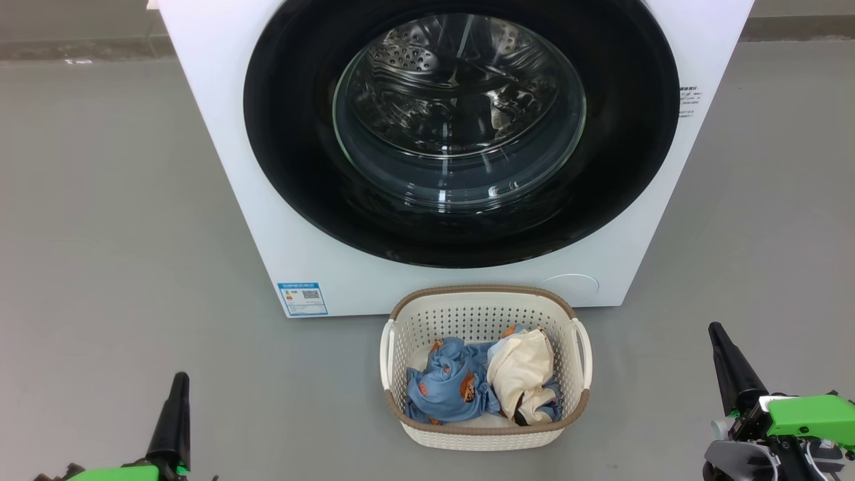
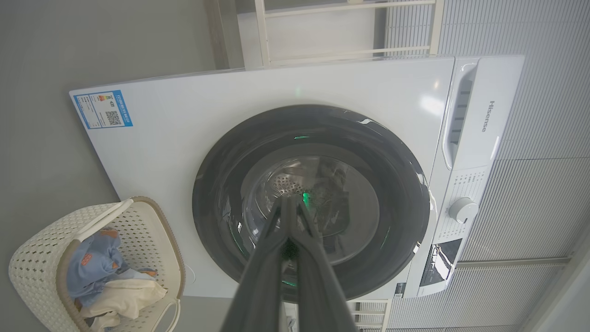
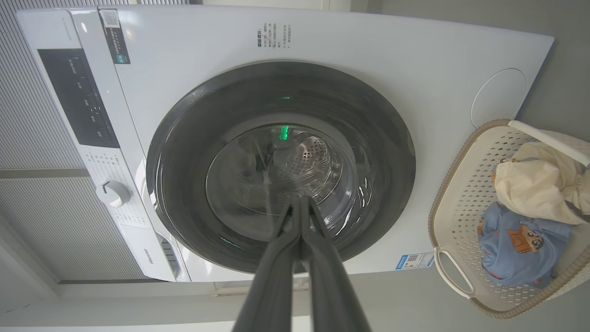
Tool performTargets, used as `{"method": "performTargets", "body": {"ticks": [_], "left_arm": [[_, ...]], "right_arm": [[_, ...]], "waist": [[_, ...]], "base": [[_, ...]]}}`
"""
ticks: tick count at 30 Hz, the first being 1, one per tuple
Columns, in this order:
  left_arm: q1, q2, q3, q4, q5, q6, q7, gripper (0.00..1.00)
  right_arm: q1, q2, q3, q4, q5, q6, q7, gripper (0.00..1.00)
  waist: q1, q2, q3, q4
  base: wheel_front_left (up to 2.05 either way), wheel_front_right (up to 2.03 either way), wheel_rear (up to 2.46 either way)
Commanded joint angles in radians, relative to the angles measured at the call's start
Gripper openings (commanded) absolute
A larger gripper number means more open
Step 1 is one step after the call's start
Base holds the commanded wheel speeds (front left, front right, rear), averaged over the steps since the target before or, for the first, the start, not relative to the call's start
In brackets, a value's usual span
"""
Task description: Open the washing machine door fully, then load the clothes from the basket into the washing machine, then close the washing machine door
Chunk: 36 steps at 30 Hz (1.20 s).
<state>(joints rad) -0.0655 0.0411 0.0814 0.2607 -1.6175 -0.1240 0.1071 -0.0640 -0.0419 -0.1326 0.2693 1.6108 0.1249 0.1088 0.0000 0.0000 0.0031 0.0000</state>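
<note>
Waiting: left gripper (image 1: 179,384) and right gripper (image 1: 718,334), each pressed together, empty, low.
Washing machine door (image 1: 461,133): shut, opens first.
Basket (image 1: 482,291): on floor (image 1: 133,267) before washing machine (image 1: 220,133), clothes (image 1: 467,384) handy.

Floor (image 1: 100,200): plain grey, smooth, matte. A darker skirting strip (image 1: 73,50) runs along its far edge, with a small white mark (image 1: 78,61) just beside it. Left wrist view: pale, finely ribbed wall panelling (image 2: 544,115); white rail frame (image 2: 345,27) with horizontal bars.
</note>
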Motion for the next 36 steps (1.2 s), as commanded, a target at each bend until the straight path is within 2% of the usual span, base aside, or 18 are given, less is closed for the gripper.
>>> {"method": "performTargets", "body": {"ticks": [1,16,17,22,27,30,36], "left_arm": [[-0.043,0.009,0.033,-0.016,0.01,-0.007,0.007,0.0],[-0.043,0.009,0.033,-0.016,0.01,-0.007,0.007,0.0],[0.0,0.0,0.0,0.0,0.0,0.0,0.0,1.0],[0.019,-0.007,-0.004,0.024,0.002,0.001,-0.006,1.0],[0.019,-0.003,-0.011,0.014,0.013,0.001,-0.021,1.0],[0.021,0.003,-0.019,0.01,0.03,0.001,-0.03,1.0],[0.018,0.011,-0.025,0.002,0.079,0.0,-0.049,1.0]], "right_arm": [[-0.044,-0.008,0.018,-0.025,-0.003,0.006,0.005,0.0],[-0.044,-0.008,0.018,-0.025,-0.003,0.006,0.005,0.0],[0.0,0.0,0.0,0.0,0.0,0.0,0.0,1.0],[0.019,0.011,0.005,0.031,-0.001,0.0,-0.004,1.0],[0.017,0.008,0.014,0.028,-0.009,0.0,-0.018,1.0],[0.015,0.005,0.022,0.025,-0.018,0.0,-0.027,1.0],[0.007,-0.011,0.045,0.021,-0.057,0.001,-0.048,1.0]], "waist": [[0.0,0.0,0.0,0.0],[0.0,0.0,0.0,0.0],[0.0,0.0,0.0,0.0],[0.0002,0.0,0.001,0.0],[0.0023,0.0,-0.001,0.002],[0.0005,0.0,0.0,0.003],[0.0001,0.0,0.001,0.004]], "base": [[0.0,0.0,0.0],[0.0,0.0,0.0],[0.0,0.0,0.0],[0.0,0.0,0.0],[0.0,0.0,0.0],[0.0,0.0,0.0],[0.0,0.0,0.0]]}}
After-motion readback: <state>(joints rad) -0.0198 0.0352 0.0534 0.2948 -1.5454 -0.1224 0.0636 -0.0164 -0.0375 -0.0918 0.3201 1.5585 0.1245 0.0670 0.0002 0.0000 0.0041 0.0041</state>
